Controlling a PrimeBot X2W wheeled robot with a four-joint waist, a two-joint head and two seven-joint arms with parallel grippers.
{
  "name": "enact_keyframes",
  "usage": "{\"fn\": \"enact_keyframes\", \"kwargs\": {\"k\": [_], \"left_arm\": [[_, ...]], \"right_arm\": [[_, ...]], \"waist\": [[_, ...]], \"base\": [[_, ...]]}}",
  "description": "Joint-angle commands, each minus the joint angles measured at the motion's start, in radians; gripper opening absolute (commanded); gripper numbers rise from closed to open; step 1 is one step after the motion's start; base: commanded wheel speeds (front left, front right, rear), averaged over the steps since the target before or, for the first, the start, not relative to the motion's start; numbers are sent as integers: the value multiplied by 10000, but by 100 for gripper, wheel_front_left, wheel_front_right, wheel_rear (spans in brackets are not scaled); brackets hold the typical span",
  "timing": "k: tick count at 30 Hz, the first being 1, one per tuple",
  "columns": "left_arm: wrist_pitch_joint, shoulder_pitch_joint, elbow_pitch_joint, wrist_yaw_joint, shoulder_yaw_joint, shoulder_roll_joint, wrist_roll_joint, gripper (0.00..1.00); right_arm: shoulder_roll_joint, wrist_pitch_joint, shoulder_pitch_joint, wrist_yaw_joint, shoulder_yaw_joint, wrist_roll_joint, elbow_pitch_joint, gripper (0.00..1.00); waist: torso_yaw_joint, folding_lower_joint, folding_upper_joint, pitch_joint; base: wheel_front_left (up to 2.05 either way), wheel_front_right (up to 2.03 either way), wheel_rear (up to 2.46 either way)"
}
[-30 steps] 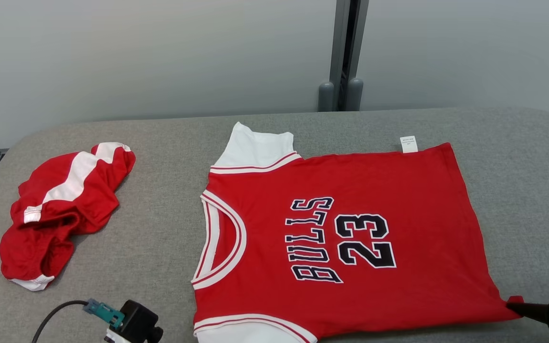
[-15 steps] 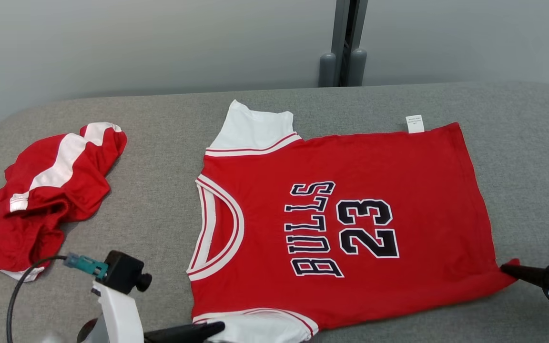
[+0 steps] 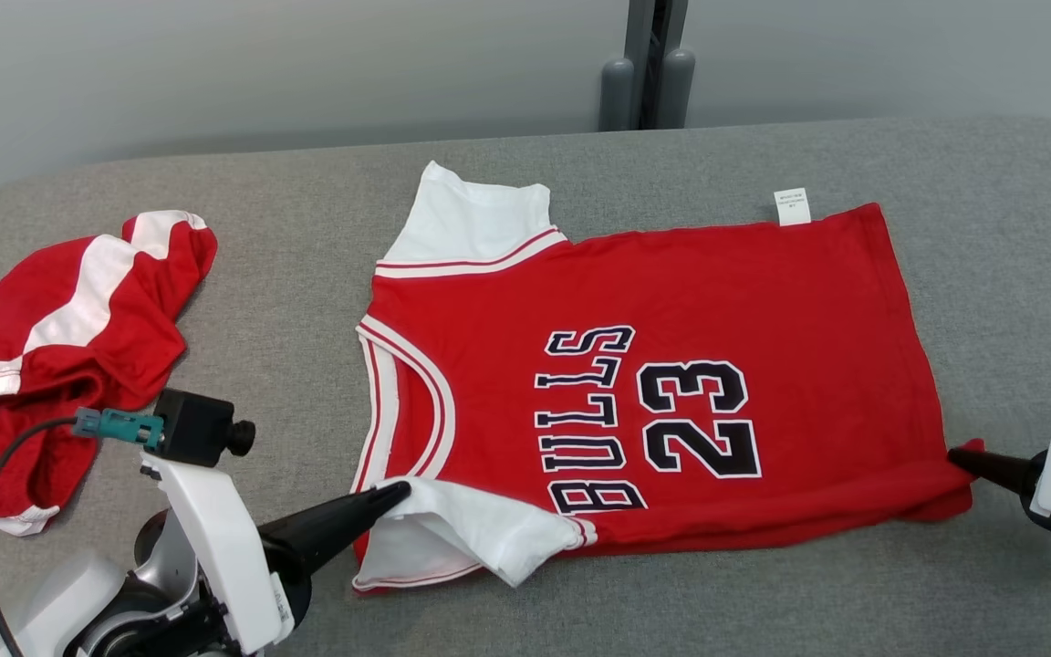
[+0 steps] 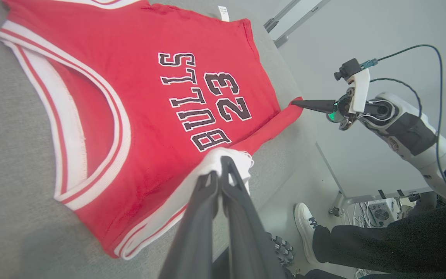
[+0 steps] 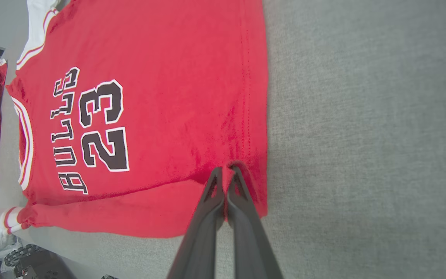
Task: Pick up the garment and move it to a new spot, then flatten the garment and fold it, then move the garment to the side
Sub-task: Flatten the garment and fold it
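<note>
Presently on the table: a red jersey (image 3: 671,365) lies front up near the middle of the grey padded table (image 3: 306,210), its "BULLS 23" print turned sideways, the neck opening toward the robot's left and the hem toward its right.
Near edge: the side of the jersey closest to the robot is raised off the table and turned slightly over the body, with a soft ridge running from sleeve to hem.
Robot's left: the left gripper (image 3: 398,493) has its fingers pressed together on the white near sleeve (image 3: 462,538), which is lifted and bunched against the lettering.
Robot's right: the right gripper (image 3: 954,453) has its fingers together too, pinching the near hem corner of the red cloth.
Far side: the white far sleeve (image 3: 471,224) lies flat on the table, and a small white care label (image 3: 791,206) sticks out from the far edge by the hem.
Other cloth: a crumpled red and white garment (image 3: 69,319) lies well apart at the table's left end.
Beside the table: the left wrist view shows a person's dark trouser leg and white shoe (image 4: 305,226) on the floor.
</note>
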Motion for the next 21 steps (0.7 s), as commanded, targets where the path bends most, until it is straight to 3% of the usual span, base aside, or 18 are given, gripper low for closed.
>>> {"fn": "enact_keyframes", "kwargs": {"k": [1, 21], "left_arm": [[-191, -252, 231, -5, 104, -124, 164, 0], [-1248, -1007, 1720, -85, 306, -996, 1062, 0]], "right_arm": [[74, -262, -243, 1, -130, -254, 90, 0], [828, -746, -656, 1, -709, -999, 529, 0]], "waist": [[-25, 0, 0, 136], [33, 0, 0, 804]], "base": [[0, 0, 0], [0, 0, 0]]}}
